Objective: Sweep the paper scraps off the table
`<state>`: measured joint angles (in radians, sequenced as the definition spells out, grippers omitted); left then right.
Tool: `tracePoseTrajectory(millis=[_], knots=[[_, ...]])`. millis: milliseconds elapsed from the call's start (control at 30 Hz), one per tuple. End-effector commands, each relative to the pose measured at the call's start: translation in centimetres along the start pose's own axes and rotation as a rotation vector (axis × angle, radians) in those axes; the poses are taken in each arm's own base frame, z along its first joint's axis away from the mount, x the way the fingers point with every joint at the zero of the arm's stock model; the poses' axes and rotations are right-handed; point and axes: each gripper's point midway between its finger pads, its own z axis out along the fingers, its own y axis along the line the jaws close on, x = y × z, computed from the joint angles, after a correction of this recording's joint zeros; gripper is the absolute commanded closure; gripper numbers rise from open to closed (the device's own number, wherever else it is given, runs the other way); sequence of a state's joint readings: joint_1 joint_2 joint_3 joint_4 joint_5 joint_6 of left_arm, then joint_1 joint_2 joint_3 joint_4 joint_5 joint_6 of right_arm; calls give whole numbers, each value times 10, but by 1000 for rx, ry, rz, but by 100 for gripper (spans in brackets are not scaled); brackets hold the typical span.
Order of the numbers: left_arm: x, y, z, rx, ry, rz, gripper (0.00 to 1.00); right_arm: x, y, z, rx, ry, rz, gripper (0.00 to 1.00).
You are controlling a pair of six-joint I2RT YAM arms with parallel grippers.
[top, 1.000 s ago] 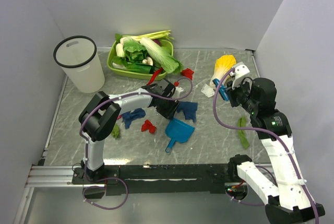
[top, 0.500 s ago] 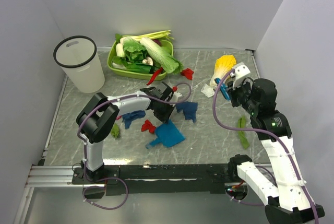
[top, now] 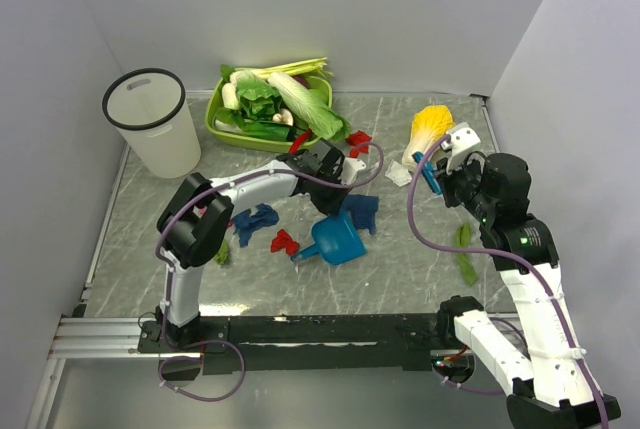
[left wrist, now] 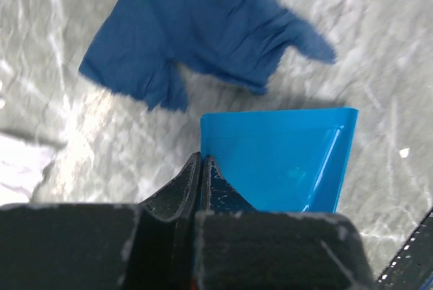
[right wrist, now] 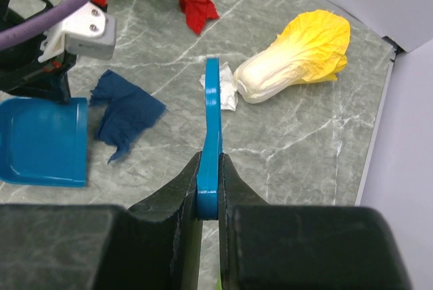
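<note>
Paper scraps lie on the table [top: 400, 269]: red ones [top: 358, 139] [top: 284, 241], dark blue ones [top: 255, 221] [top: 362, 211], a white one [top: 398, 176] and a green one [top: 222, 252]. My left gripper [left wrist: 201, 158] is shut on the side wall of the light-blue dustpan [left wrist: 284, 161], which hangs tilted beside the dark blue scrap [left wrist: 196, 26]. In the top view the dustpan [top: 338, 239] sits mid-table with its handle pointing left. My right gripper [right wrist: 210, 168] is shut on a thin blue plastic tool [right wrist: 213, 101], held over the right side, above the white scrap [right wrist: 226, 90].
A white bin [top: 152, 134] stands at the back left, next to a lime-green tray [top: 215, 119] of leafy vegetables. A yellow cabbage [top: 428, 129] lies at the back right. A long green piece [top: 465, 254] lies near the right arm. White walls enclose the table; a black rail [top: 320, 334] runs along the near edge.
The left gripper has shut on the dustpan. The dustpan turned so its handle points left instead of toward the near edge, then shifted right and back. The right arm stays still.
</note>
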<state>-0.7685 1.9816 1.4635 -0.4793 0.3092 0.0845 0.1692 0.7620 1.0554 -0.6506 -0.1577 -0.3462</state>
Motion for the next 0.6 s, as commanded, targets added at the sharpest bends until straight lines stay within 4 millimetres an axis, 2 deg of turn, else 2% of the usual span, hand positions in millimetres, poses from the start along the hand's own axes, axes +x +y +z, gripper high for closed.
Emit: tracePoseTrajectory(millis=[0,100,200,267,300,333,367,400,467,500,533,567], knots=[[-13,-18,5,104,-26,20,99,-2,-5,-2,24,-20,-12,100],[-7,-26,11,135,-9,20,96,-1,-6,-1,25,-14,-14,100],[-3,-32,16,161,11,20,87,-1,-6,1,23,-14,-12,100],[-7,-36,15,170,11,34,80,-2,-6,1,23,-12,-8,100],[-11,-36,13,162,3,41,73,-1,-6,2,22,-9,-10,100],[-14,-34,10,143,-7,43,57,-1,-7,1,25,-10,-11,100],[-17,-29,5,106,-17,46,52,-2,-7,2,25,-9,-10,100],[-27,-30,-10,91,-48,66,48,0,-7,2,26,-3,-8,100],[-25,-29,-26,78,-56,83,41,1,-6,2,20,0,-6,100],[-33,-38,-47,108,-99,105,40,2,-5,3,17,3,-6,100],[-17,-36,-52,127,-82,114,37,2,-5,3,16,3,-6,100],[-9,-41,-59,153,-80,131,36,4,-5,4,14,7,-4,100]])
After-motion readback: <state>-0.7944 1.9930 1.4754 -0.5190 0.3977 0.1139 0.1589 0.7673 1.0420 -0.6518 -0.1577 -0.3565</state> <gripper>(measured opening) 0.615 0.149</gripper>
